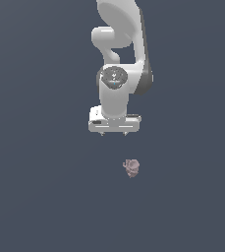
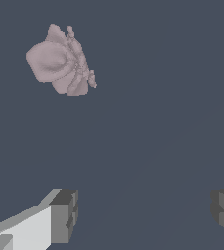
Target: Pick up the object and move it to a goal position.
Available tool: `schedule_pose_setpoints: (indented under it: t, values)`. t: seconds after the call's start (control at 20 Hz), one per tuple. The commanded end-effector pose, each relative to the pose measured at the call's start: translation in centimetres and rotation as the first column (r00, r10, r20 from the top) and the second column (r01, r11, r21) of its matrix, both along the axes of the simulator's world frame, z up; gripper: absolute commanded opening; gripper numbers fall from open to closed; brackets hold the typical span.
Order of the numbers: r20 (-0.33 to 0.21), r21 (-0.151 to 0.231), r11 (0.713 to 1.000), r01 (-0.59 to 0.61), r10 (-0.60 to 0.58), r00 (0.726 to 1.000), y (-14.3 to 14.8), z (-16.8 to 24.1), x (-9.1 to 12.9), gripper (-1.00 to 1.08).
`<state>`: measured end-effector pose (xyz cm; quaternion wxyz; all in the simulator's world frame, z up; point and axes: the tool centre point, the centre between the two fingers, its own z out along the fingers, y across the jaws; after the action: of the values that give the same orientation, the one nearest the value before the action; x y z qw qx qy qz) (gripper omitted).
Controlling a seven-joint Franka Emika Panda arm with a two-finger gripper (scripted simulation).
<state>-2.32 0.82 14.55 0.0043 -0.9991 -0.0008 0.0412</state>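
The object [image 1: 131, 168] is a small lumpy dusty-pink blob lying on the dark grey floor, below the gripper and a little toward the exterior view's right. It also shows in the wrist view [image 2: 59, 62], apart from the fingers. My white gripper [image 1: 113, 134] points straight down, some way from the object. Its jaws stand wide apart and hold nothing. In the wrist view the gripper [image 2: 145, 215] shows two grey fingertips [image 2: 64, 215] with bare floor between them.
The white arm [image 1: 121, 44] rises behind the gripper at the top of the exterior view. The dark grey floor [image 1: 45, 197] lies all around.
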Motion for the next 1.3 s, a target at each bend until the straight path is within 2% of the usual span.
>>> schedule_pose_setpoints:
  t: [0.0,0.45,0.8,1.25]
  values:
    - [0.000,0.000,1.000,0.000,0.000,1.000,0.0,0.0,0.0,1.00]
    - [-0.001,0.022,0.998,-0.060,0.060,0.998,2.7,-0.6,-0.1,1.00]
    - [0.000,0.022,0.998,-0.063,0.064,0.998,2.7,-0.6,0.1,1.00]
    - [0.016,0.017,0.990,-0.137,0.137,0.990,3.7,-1.2,2.4,1.00]
